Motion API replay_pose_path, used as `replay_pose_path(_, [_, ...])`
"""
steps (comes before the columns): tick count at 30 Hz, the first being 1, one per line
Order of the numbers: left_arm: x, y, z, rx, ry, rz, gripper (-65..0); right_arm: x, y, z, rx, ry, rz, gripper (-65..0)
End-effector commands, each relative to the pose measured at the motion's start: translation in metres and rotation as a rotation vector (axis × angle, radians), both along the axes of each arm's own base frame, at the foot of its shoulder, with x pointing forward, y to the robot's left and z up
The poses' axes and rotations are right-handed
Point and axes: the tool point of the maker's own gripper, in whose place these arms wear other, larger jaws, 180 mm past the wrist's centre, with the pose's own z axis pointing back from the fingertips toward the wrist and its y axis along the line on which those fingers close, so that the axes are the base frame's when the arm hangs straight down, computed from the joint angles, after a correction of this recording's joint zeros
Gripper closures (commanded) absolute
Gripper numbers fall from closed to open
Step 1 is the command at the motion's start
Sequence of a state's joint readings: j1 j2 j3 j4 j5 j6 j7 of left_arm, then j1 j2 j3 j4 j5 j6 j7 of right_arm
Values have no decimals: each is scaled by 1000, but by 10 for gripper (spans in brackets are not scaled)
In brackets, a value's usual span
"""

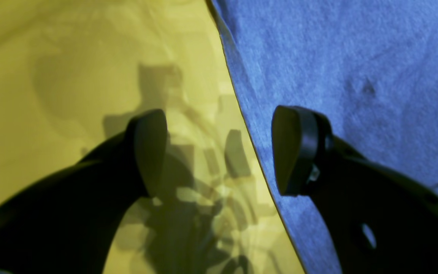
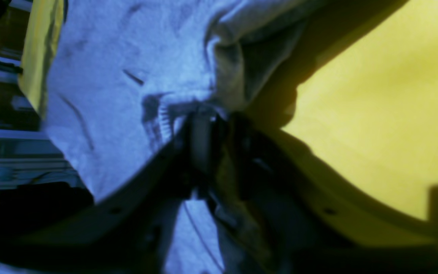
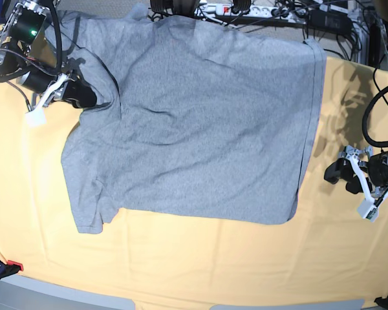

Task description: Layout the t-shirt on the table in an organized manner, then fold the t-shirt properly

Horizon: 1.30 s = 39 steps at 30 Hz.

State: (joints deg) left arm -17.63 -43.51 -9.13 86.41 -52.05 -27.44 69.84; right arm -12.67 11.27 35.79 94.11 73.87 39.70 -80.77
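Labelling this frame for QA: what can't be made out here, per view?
- Base: t-shirt lies plain side up, so any print is hidden; its far sleeve is covered by the right gripper.
- Right wrist: jaw tips blurred and buried in bunched fabric, so grip depth is unclear.
- Left wrist: left gripper open over the table at the hem; contact is unreadable.

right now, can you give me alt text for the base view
A grey t-shirt lies spread flat, plain side up, on the yellow-orange table. The right gripper is at the shirt's collar end, while the left gripper hovers open just off the hem.
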Motion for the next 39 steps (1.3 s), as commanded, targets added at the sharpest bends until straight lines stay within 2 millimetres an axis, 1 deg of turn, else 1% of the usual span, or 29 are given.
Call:
replay_pose_path(1, [8,5,20,1,-60,5,-433,8,-1,15,20,-60,0,-206])
replay_pose_path(2, [8,5,20,1,-61,5,-433,8,-1,16,24,-63,-1,-216])
replay_pose_path(4, [8,5,20,1,-60,5,-433,8,-1,15,22,-62,0,-211])
replay_pose_path(5, [8,5,20,1,-60,5,-433,8,-1,15,23,-62,-1,-204])
replay_pose_path(6, [8,5,20,1,-60,5,-432,8,-1,15,23,-61,1,-183])
replay_pose_path(8, [8,5,20,1,-60,5,-433,6,2,13,25,-54,11,-107])
replay_pose_path(10, [8,5,20,1,-61,5,-433,4,8,9,17,-37,32,-2])
replay_pose_path(14, [8,5,20,2,-60,5,-433,6,13,8,17,-36,52,0])
replay_pose_path(22, [8,5,20,2,-60,6,-433,11,-2,23,-49,-76,76,0])
replay_pose_path(27, [8,5,20,2,-60,5,-433,13,-11,43,-122,-139,71,0])
replay_pose_path(33, [8,5,20,3,-60,6,-433,17,-33,78,-223,-247,7,0])
replay_pose_path(35, [8,5,20,3,-60,6,-433,16,-40,85,-244,-267,-15,0])
replay_pose_path(37, [8,5,20,3,-60,6,-433,14,-45,86,-254,-264,-29,0])
replay_pose_path(39, [8,5,20,3,-60,6,-433,10,-50,79,-281,-233,-32,0])
